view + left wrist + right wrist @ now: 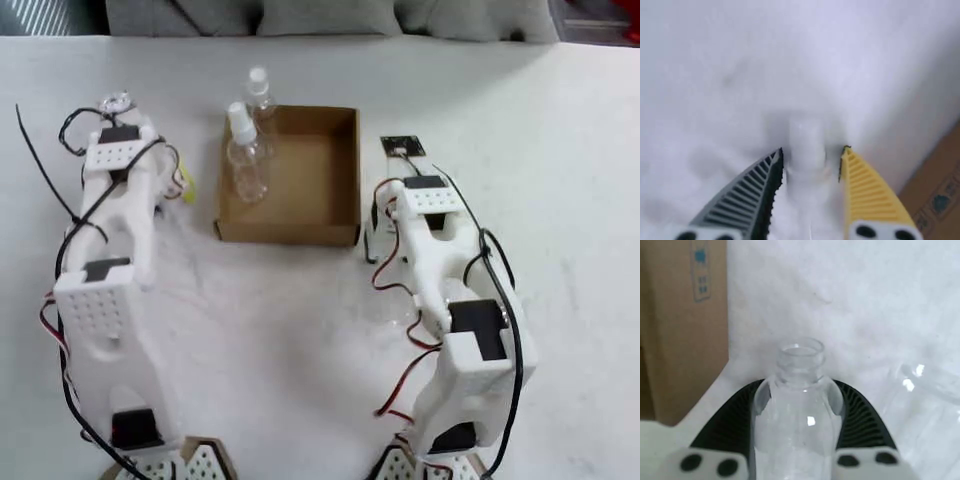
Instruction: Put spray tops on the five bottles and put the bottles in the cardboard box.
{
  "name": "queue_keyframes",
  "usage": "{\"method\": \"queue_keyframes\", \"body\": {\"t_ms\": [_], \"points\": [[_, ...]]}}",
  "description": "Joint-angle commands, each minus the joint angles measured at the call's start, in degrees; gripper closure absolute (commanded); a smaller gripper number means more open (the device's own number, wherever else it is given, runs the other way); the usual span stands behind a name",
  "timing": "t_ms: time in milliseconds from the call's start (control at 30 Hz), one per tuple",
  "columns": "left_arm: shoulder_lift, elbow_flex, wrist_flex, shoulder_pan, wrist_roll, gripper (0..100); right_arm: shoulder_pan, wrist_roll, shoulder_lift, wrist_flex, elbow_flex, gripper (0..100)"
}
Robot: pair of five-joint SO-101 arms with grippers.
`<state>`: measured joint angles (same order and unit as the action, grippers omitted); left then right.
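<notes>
My left gripper (811,152) points down at the table left of the cardboard box (338,170), its grey and yellow fingers open around a white spray top (807,140). In the high view its yellow finger (186,184) shows beside the box. My right gripper (799,390) sits low by the box's right front corner, black fingers shut on a clear bottle (797,410) whose neck is bare. One bottle with a spray top (246,158) stands in the box at its left wall. A second capped bottle (259,93) stands in the box's back left corner.
Another clear bottle (922,390) lies on the table beside the held one. The box wall (685,325) is close to the right gripper. A small dark circuit board (402,146) on my right arm shows right of the box. White table stretches all around.
</notes>
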<state>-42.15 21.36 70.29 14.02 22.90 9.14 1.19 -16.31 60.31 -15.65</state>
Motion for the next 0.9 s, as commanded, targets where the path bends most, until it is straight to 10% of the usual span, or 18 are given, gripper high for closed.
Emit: {"method": "queue_keyframes", "body": {"t_ms": [0,267,867], "points": [[-0.75,4.66,1.58,0.57,0.7,81,0.13,0.79,1.89,-1.71,0.18,98.1],[-1.1,5.36,4.04,-0.13,0.35,99,0.13,0.79,1.89,-1.71,0.18,98.1],[7.78,12.92,16.35,-1.71,-2.02,98,-0.13,0.35,10.07,0.31,0.26,98.1]]}}
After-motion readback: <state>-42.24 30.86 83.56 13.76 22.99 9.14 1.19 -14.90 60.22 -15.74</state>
